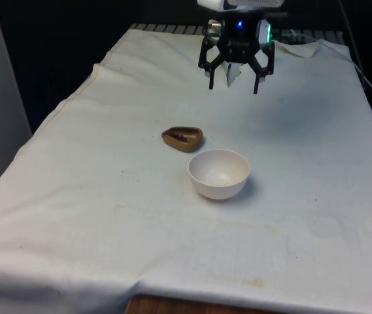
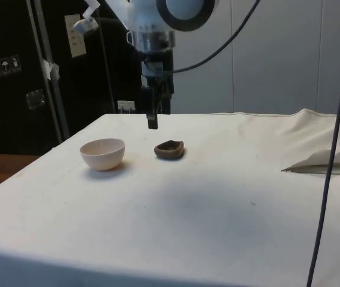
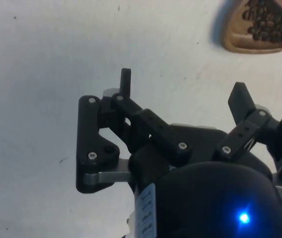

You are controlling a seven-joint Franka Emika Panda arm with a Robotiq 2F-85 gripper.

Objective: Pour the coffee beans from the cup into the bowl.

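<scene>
Pincer: I see my pincer [image 1: 234, 84] hanging in the air above the far part of the tabletop [image 1: 107, 216], fingers pointing down and spread wide with nothing between them. In the side view the pincer [image 2: 152, 122] hangs clear of the cloth, higher than the two vessels.

Fingers: in the wrist view I can make out both black fingers [image 3: 126, 82] standing well apart, with bare white cloth between them.

Cup: the brown cup [image 1: 182, 138] sits on the cloth near the middle of the tabletop, nearer the camera than my pincer in the front view. It is low and rounded-triangular, and I can see dark coffee beans [image 3: 267, 22] heaped inside it in the wrist view. In the side view the cup [image 2: 170, 149] rests flat on the cloth.

Bowl: the white bowl [image 1: 218, 173] stands upright just beside the cup, toward the front view's right and a little closer to the camera. The two look close but apart. Its inside looks bare to me.

Tabletop: a white cloth covers it, with folds bunched at the side view's right edge [image 2: 328, 158].

Contact: my pincer touches neither cup nor bowl.
</scene>
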